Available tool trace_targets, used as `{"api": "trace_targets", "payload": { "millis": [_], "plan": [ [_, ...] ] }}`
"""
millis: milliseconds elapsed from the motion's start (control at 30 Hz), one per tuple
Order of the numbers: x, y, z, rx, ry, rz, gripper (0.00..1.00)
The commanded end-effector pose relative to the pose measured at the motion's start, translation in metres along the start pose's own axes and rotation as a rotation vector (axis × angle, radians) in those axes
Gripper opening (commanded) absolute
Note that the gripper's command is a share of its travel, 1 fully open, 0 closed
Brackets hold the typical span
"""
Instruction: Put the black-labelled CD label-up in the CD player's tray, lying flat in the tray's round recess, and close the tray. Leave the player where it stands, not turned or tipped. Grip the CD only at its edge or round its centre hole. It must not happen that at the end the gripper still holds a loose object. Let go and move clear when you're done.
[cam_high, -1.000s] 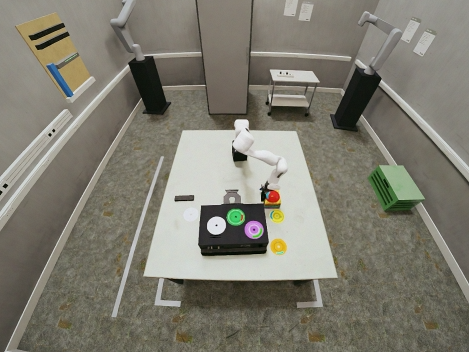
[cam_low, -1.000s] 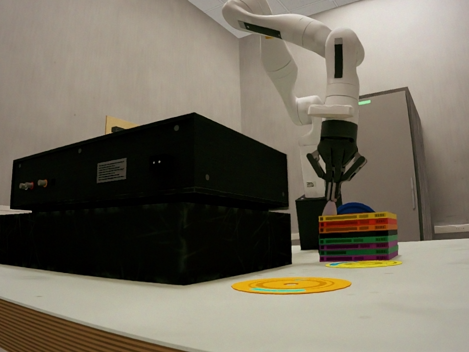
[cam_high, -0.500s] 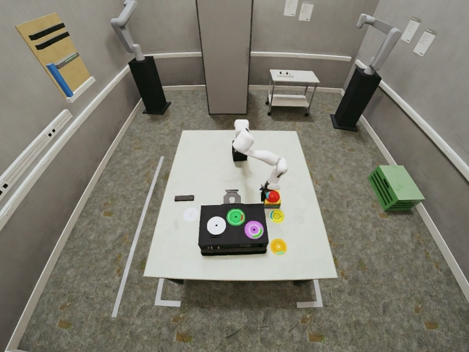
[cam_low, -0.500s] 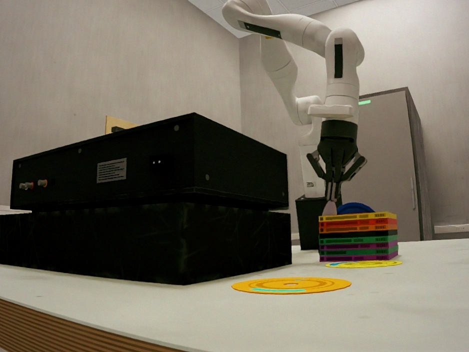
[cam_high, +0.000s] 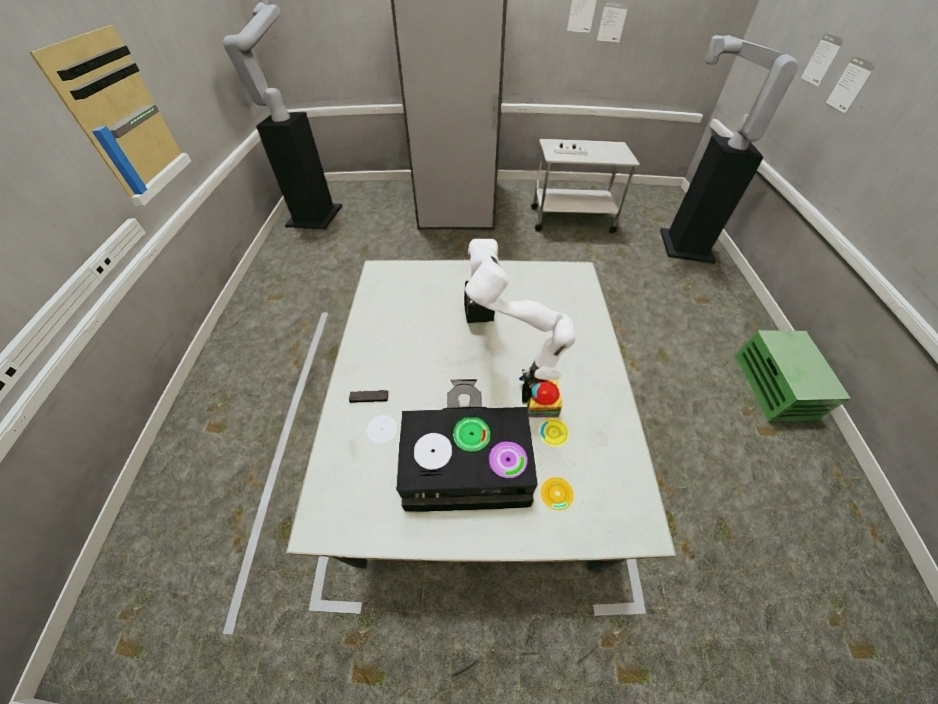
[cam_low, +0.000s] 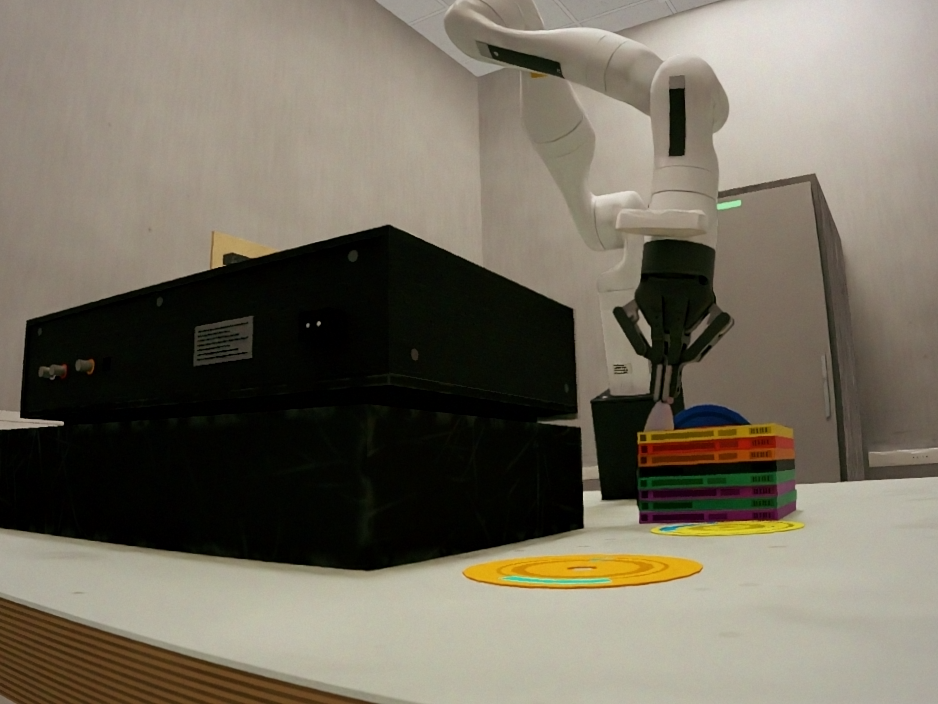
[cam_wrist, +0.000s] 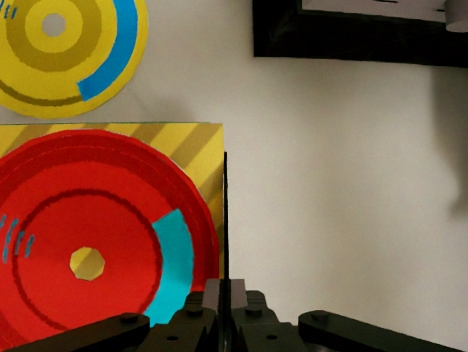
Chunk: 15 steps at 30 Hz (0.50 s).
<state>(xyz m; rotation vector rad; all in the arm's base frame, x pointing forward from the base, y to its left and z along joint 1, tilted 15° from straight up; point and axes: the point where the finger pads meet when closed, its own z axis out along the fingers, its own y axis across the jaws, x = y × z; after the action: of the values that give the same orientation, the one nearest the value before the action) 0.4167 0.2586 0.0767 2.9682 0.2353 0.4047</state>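
My gripper is shut on the edge of the black-labelled CD. The CD hangs on edge below the fingertips, a thin black line in the wrist view; its pinkish-grey underside shows in the exterior view. It is close beside the case stack, whose top hides its lower part in the exterior view. The black player stands level on a black base. Its grey tray is out towards the arm, with no disc in its recess.
A red disc lies tilted on the case stack. Yellow and orange discs lie on the table. White, green and purple discs lie on the player. A remote and pale disc are left.
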Motion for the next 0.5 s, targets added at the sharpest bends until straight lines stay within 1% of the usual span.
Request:
{"api": "trace_targets", "payload": {
  "millis": [0, 467],
  "plan": [
    [0.0005, -0.0001, -0.0007, 0.0, 0.002, 0.0, 0.11],
    [0.0005, 0.0002, -0.0027, 0.0, 0.002, 0.0, 0.11]
  ]
}}
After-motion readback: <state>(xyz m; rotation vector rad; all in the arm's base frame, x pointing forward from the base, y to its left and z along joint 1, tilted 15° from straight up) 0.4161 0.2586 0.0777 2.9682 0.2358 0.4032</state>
